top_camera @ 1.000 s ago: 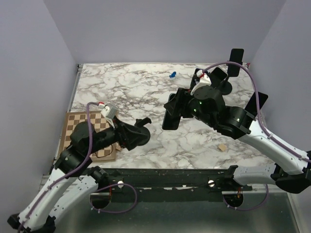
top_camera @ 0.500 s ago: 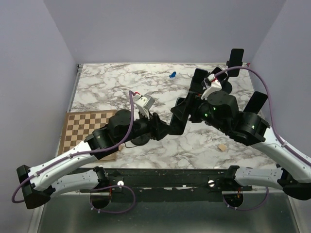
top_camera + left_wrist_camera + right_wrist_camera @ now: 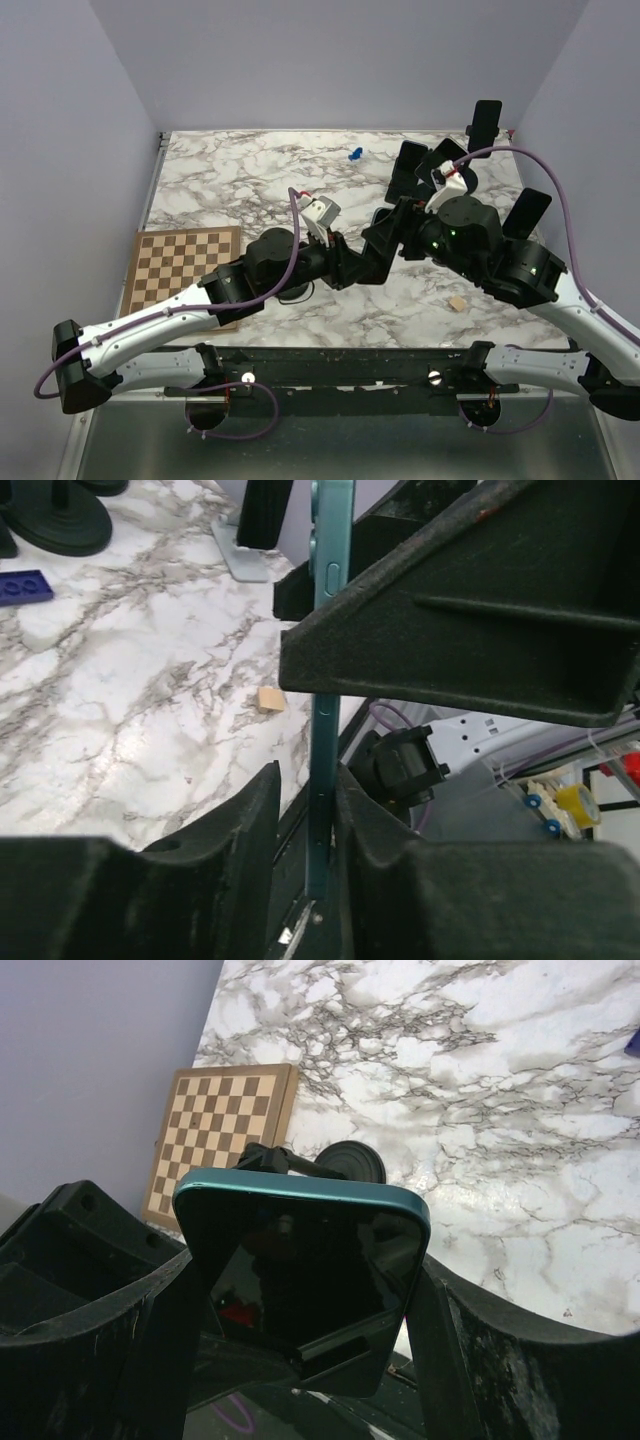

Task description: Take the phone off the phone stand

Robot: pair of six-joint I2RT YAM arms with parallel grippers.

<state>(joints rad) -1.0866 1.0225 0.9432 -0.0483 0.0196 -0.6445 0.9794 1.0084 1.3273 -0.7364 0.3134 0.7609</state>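
Note:
A teal phone (image 3: 383, 243) with a dark screen hangs in the air above the marble table, off any stand. My right gripper (image 3: 305, 1290) is shut on the phone (image 3: 300, 1260) across its width. My left gripper (image 3: 308, 780) has its jaws on either side of the thin edge of the phone (image 3: 330, 560). One finger lies against it and a narrow gap shows at the other. A black phone stand (image 3: 345, 1160) with a round base stands empty on the marble below, partly hidden under my left arm in the top view (image 3: 290, 292).
Other black stands with dark phones (image 3: 487, 120) (image 3: 527, 212) (image 3: 410, 165) crowd the back right corner. A chessboard (image 3: 180, 262) lies at the front left. There is a small wooden cube (image 3: 457, 303) near the front edge and a blue piece (image 3: 354, 154) at the back.
My left arm has swung right from the chessboard to the phone, and its jaws have narrowed around the phone's edge. My right arm has moved the phone slightly right and toward it.

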